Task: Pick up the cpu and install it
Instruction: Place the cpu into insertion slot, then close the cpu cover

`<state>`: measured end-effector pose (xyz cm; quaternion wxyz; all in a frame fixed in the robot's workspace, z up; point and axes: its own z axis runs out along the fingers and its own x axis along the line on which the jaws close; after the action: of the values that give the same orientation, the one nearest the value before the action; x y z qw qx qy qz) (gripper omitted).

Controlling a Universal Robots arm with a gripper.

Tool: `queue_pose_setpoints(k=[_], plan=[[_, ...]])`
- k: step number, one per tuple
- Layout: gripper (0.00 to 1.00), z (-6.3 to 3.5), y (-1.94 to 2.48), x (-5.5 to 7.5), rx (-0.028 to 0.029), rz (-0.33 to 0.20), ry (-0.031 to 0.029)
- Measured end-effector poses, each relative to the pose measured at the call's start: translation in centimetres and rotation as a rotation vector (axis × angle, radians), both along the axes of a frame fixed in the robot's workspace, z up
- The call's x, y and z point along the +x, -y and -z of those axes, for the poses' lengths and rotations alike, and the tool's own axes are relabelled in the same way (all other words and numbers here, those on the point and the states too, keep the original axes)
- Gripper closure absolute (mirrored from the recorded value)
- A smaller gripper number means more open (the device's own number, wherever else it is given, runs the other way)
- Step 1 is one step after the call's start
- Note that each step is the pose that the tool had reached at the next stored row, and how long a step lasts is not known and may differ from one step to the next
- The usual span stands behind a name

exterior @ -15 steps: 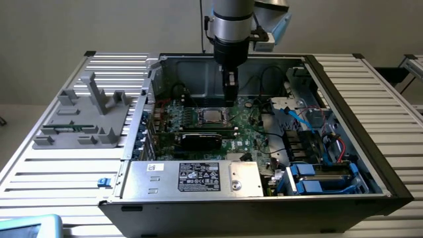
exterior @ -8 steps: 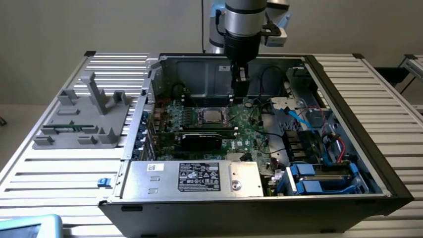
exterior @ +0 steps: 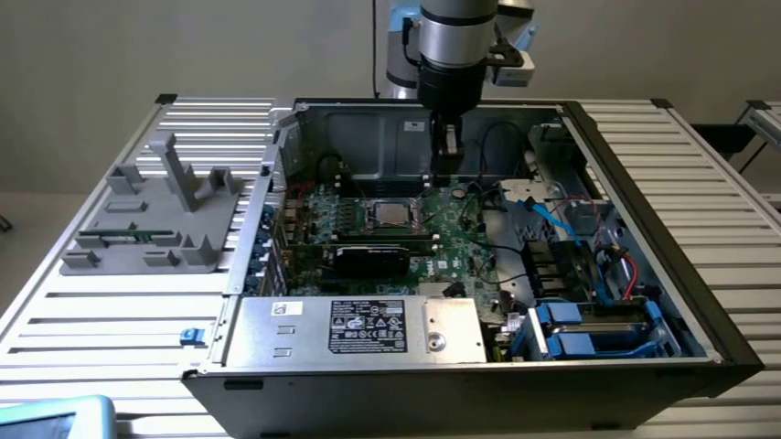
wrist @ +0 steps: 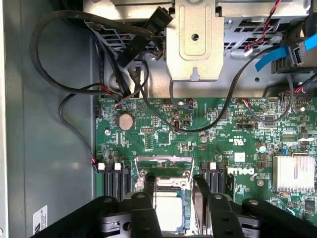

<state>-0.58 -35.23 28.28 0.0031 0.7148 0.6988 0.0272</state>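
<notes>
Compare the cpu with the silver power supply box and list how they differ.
The cpu is a small chip; the power supply box is far larger. The cpu is a thin flat square; the power supply box is a deep oblong block. The cpu's top looks plain; the power supply box bears a black label. Both are silvery metal and lie inside the computer case.

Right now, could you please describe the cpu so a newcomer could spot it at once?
Inside the computer case, find the green motherboard; near its middle sits a socket frame. The cpu is the silvery square in it, far smaller than the labelled power supply box.
</notes>
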Motion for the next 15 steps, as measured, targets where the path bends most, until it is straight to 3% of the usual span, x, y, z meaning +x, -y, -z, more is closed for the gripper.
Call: queue_pose_setpoints(k=[7,15], plan=[[0.86,-0.01,0.01,0.0,0.0,0.0,0.0],[0.88,-0.03,0.04,0.0,0.0,0.0,0.0]])
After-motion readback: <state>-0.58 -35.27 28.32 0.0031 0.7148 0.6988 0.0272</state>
